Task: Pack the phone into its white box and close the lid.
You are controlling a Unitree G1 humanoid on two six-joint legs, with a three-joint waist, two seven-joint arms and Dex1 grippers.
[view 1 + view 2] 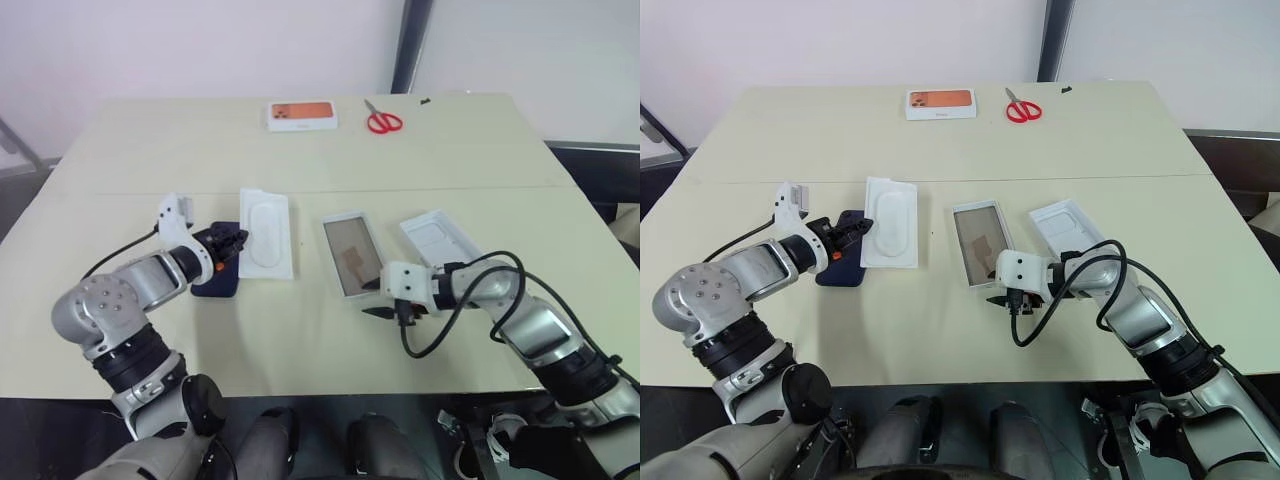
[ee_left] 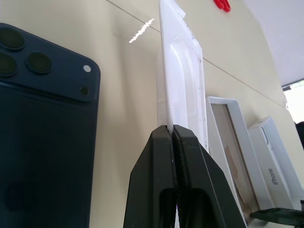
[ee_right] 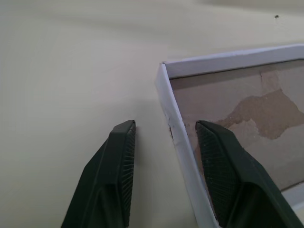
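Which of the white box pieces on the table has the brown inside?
The shallow white tray in the middle, its tan-brown floor showing. The flat white insert card and the white lid beside it are white throughout.

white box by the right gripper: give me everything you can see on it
The white box is a shallow open rectangular tray, seemingly cardboard, with thin white walls and a tan-brown floor showing a darker patch. It lies flat on the table between the insert card and the lid. The right gripper straddles one side wall near a corner, fingers not yet clamped.
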